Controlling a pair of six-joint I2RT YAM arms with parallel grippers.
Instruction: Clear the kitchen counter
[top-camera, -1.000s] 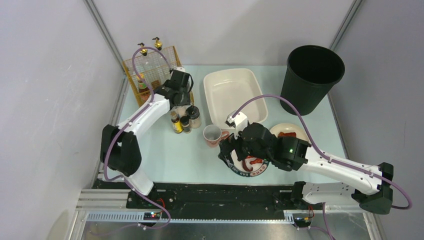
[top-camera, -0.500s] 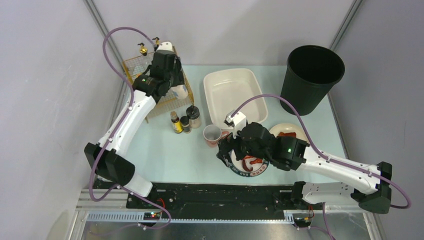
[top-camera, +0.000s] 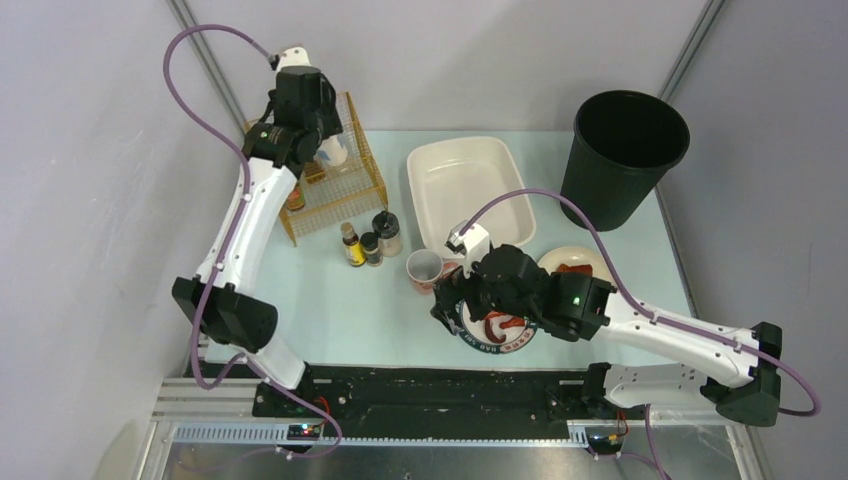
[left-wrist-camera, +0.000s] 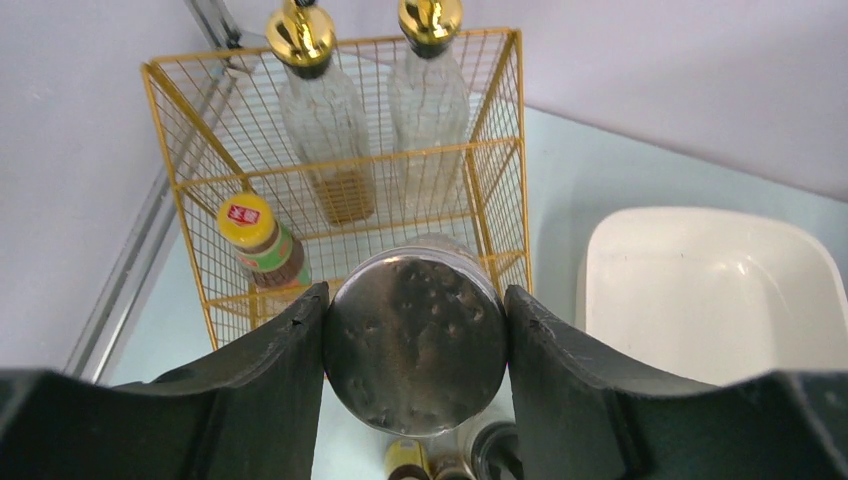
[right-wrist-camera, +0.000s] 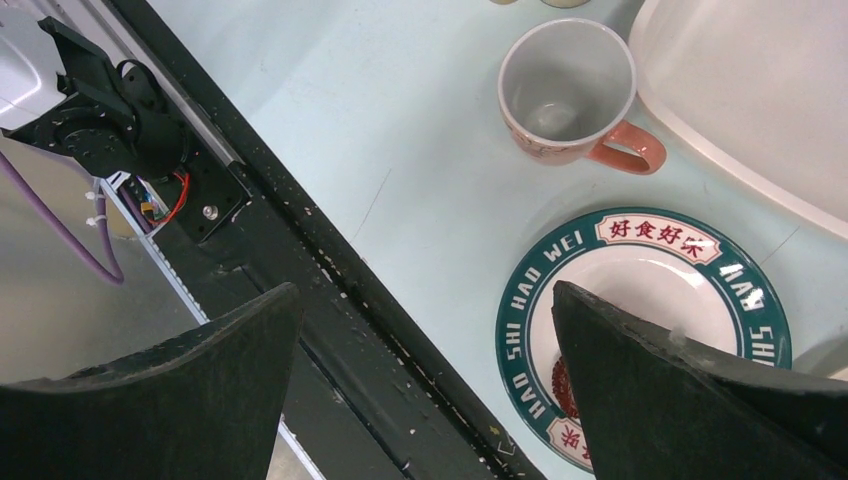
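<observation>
Here the left hand (left-wrist-camera: 415, 335) clamps a steel-lidded jar (left-wrist-camera: 412, 375) — glass, perhaps — over the yellow wire basket (left-wrist-camera: 345, 42). The right hand (right-wrist-camera: 425, 295) gapes above the green-rimmed plate (right-wrist-camera: 640, 300).

From my end this reads as a robotics lab cell dressed up as a kitchen, not a real one. Blank grey panels (top-camera: 90, 200) wall in a mint kitchen counter (top-camera: 330, 300) framed by aluminium rails (top-camera: 195, 400). The left arm (top-camera: 245, 225) and right arm (top-camera: 680, 335) are bolted to a black base plate (top-camera: 430, 390). The kitchen part (wire rack (top-camera: 340, 190), white basin (top-camera: 465, 185), black bin (top-camera: 615, 190), mug (top-camera: 425, 268)) looks like props.
</observation>
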